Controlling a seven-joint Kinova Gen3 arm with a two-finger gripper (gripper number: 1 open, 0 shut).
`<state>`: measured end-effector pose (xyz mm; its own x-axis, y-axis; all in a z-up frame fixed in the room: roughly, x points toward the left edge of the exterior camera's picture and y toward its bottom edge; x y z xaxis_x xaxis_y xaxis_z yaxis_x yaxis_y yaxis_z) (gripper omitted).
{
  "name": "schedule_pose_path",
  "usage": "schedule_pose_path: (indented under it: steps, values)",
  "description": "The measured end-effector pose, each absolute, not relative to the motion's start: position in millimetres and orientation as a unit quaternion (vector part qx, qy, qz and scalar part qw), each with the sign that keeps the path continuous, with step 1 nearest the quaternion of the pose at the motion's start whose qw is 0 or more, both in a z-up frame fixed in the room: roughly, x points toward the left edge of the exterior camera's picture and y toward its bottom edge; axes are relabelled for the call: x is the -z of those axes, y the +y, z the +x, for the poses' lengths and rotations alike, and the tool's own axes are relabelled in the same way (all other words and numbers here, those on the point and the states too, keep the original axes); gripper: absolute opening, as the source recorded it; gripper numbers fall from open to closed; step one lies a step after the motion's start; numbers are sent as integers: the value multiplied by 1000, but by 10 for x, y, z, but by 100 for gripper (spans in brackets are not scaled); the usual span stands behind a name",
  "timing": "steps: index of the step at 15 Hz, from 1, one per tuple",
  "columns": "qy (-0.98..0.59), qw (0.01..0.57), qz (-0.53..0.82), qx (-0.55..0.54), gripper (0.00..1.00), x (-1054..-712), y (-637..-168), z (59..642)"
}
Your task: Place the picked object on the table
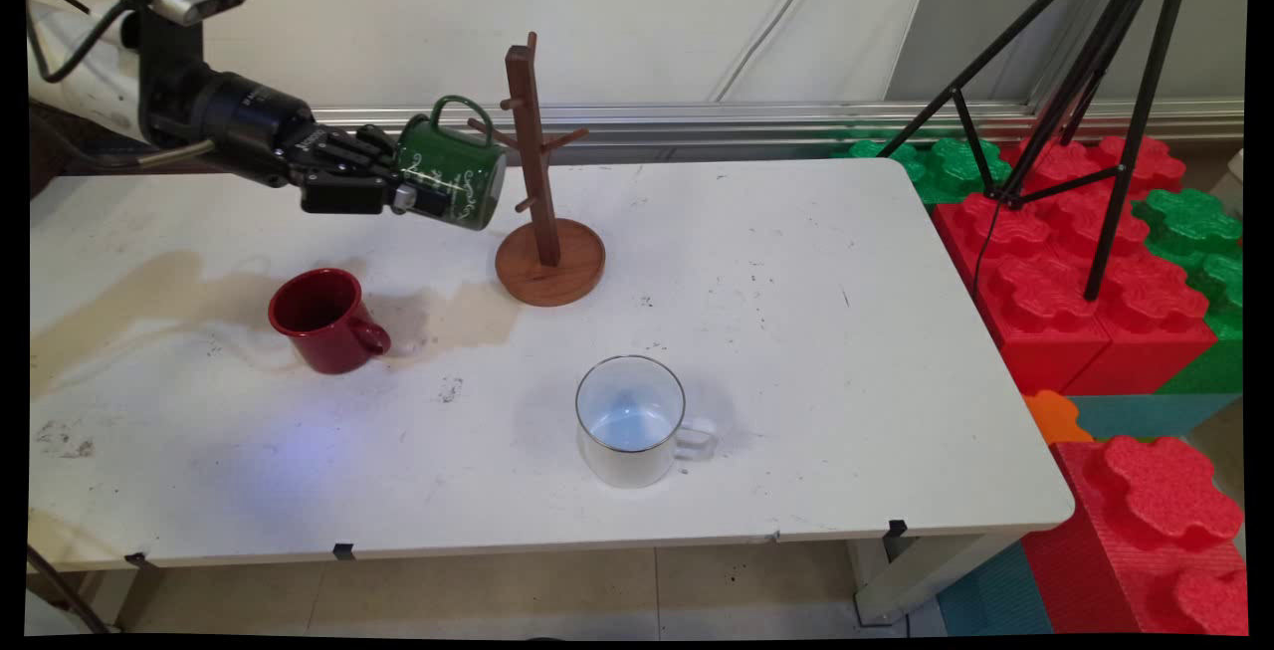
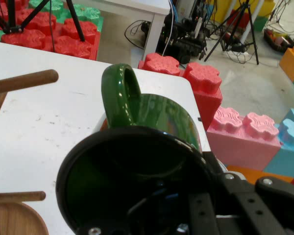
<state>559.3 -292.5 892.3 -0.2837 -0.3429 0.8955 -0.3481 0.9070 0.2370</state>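
Arm enters from upper left, wrist roughly horizontal, gripper [image 1: 403,194] pointing right, raised above the table's [image 1: 816,331] far-left part. Jaws clenched on the green mug [image 1: 453,172]: one finger inside the rim, the other outside, as the hand view shows w/ the mug's [image 2: 152,127] dark mouth filling the lower frame. Mug lies on its side in the air, mouth toward the wrist, base toward the rack [image 1: 542,182], handle up. Its base is just beside the rack's post; the handle sits near a left-hand peg, contact cannot be told. In the hand view a peg [image 2: 24,82] crosses at upper left, apart from the handle.

Rack: wooden post w/ short pegs on a round base, standing upright toward the far edge, about mid-length of the table.

Red mug [image 1: 326,320]: upright, left of centre, handle to the right, below the gripper and well apart from it; brownish shadows on the tabletop around it.

White mug [image 1: 633,419]: upright, nearer the front edge, roughly mid-table, handle to the right.

Open room: the table's right half is bare to the right edge and near-right corner; bare strip along the front edge at left.

Off the right edge: red and green foam blocks [image 1: 1075,262] w/ a black tripod [image 1: 1095,112] standing on them.
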Motion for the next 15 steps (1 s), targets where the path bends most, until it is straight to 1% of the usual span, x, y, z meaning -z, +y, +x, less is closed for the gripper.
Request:
schedule_pose_path:
  steps: [6, 15]
  values:
    - [-821, 535, 200, -16, 0, -9005, -2848, 5787]
    - [-853, 484, 185, -57, 0, -9118, -2853, 6191]
